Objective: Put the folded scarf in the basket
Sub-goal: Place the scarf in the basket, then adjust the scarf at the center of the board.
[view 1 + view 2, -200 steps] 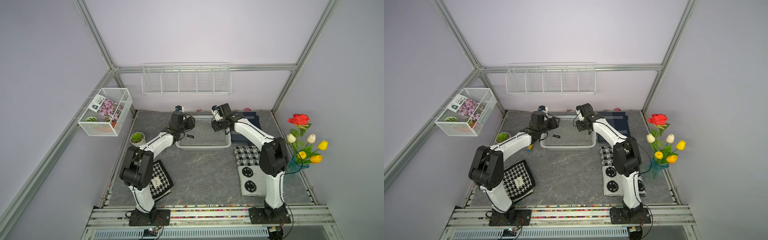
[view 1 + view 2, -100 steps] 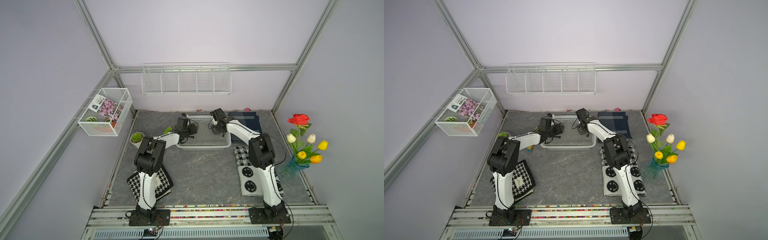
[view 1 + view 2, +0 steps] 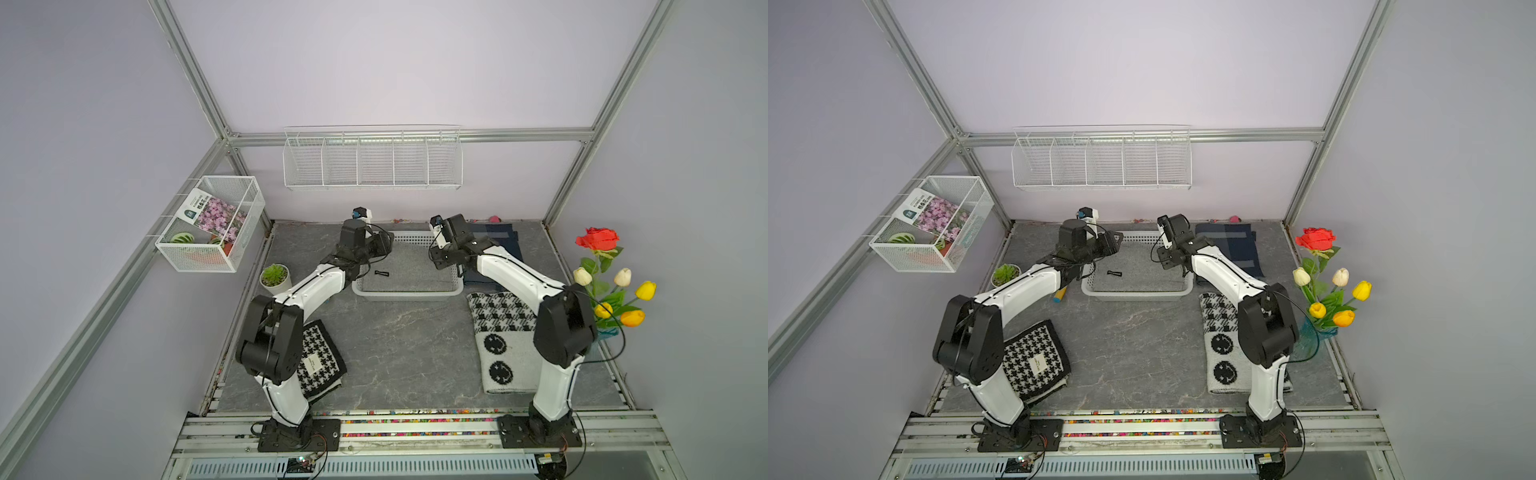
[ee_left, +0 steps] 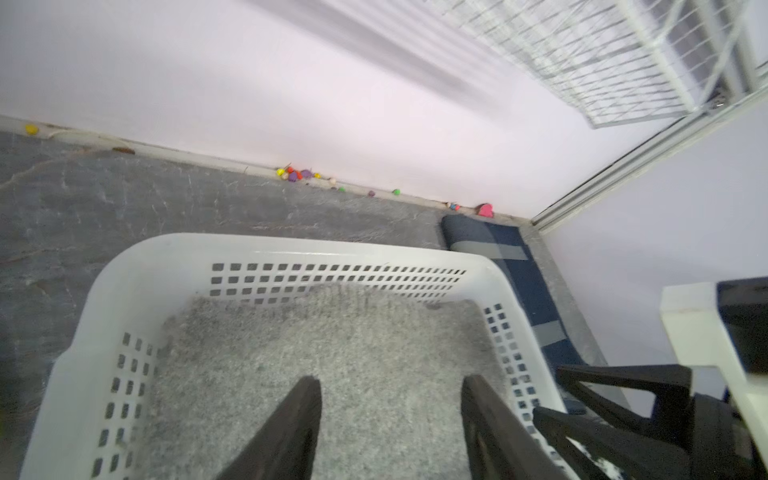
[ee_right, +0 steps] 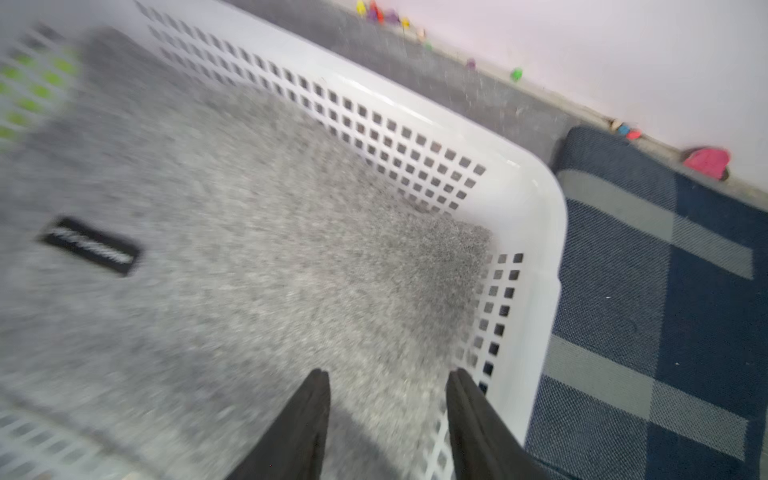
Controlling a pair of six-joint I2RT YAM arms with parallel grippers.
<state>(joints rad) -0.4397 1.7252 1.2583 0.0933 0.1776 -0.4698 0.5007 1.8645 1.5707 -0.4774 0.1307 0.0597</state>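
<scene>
The folded grey scarf (image 3: 411, 266) (image 3: 1142, 266) lies flat inside the white perforated basket (image 3: 407, 296) (image 3: 1133, 296) at the back middle of the table, its black label (image 3: 381, 273) facing up. My left gripper (image 3: 384, 244) (image 4: 390, 382) hovers open over the basket's left end, with only scarf (image 4: 353, 365) below its fingers. Over the right end my right gripper (image 3: 435, 258) (image 5: 388, 374) also stands open, just inside the basket wall (image 5: 519, 187), above the scarf (image 5: 249, 270). Neither holds anything.
A navy plaid cloth (image 3: 494, 245) lies right of the basket, a smiley-patterned cloth (image 3: 503, 332) in front of it, a houndstooth cloth (image 3: 320, 361) front left. A potted plant (image 3: 274, 276), a flower vase (image 3: 602, 286), a wire-mesh box (image 3: 212, 224) and a wire rack (image 3: 372, 160) line the edges.
Half a second ago both arms reached low into the basket; now both have lifted back above its ends. The scarf has stayed in the basket.
</scene>
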